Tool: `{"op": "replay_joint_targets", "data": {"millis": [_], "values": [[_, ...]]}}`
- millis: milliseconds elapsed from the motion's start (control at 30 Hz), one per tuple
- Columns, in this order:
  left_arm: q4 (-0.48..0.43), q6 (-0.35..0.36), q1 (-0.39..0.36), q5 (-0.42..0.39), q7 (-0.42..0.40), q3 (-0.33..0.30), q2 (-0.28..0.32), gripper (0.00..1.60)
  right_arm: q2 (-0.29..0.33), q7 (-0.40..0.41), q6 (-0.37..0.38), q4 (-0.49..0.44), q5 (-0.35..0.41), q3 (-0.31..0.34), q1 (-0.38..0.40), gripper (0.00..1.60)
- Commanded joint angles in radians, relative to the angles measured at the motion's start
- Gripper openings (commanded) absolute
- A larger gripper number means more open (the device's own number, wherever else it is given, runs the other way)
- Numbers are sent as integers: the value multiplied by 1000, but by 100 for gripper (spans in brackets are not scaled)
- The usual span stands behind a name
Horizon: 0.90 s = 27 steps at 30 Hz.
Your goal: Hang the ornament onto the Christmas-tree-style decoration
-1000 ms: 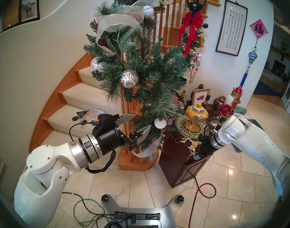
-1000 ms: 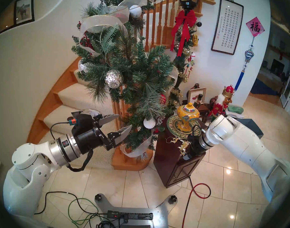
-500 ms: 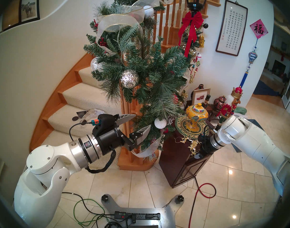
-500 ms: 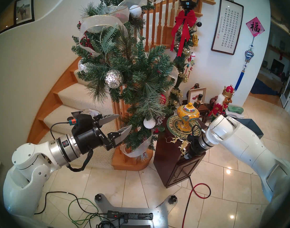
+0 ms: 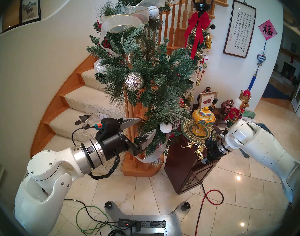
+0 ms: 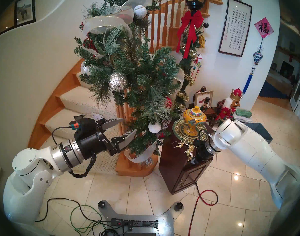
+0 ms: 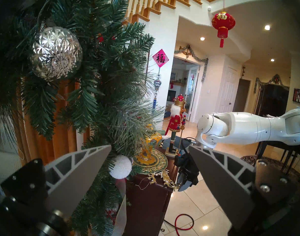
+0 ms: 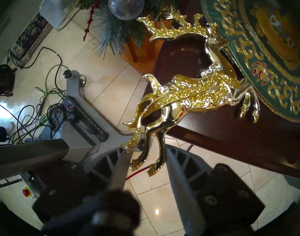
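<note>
Dark cabinet point(image 8: 213, 145) edge, gold reindeer ornament point(image 8: 188, 92) legs between right fingers point(image 8: 118, 162).

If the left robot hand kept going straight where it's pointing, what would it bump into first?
Most likely the green garland. The left gripper, its jaws wide open, points level at the lower branches near the white snowy ball. How far off they are is hard to tell.

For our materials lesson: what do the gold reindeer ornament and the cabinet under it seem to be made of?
Reindeer ornament: smooth mirror-bright gold with gritty glitter patches, probably plated plastic or metal; the look cannot settle which. Cabinet: dark reddish-brown wood, polished, judging by its soft sheen and panelled front.
</note>
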Motion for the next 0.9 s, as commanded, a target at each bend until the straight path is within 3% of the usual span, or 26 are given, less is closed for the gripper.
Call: {"op": "replay_joint_targets", "data": {"millis": [0,167,400,867], "values": [[-6,-1,-1,0,0,-2,0,160,9,-1,3,-3,3,7,0,60],[-6,-1,-1,0,0,-2,0,160,11,-1,2,-3,4,8,0,42],[-6,-1,-1,0,0,-2,0,160,17,-4,-2,-5,10,11,-4,0],[-6,-1,-1,0,0,-2,0,160,35,-9,-8,-19,25,10,-14,0]]}}
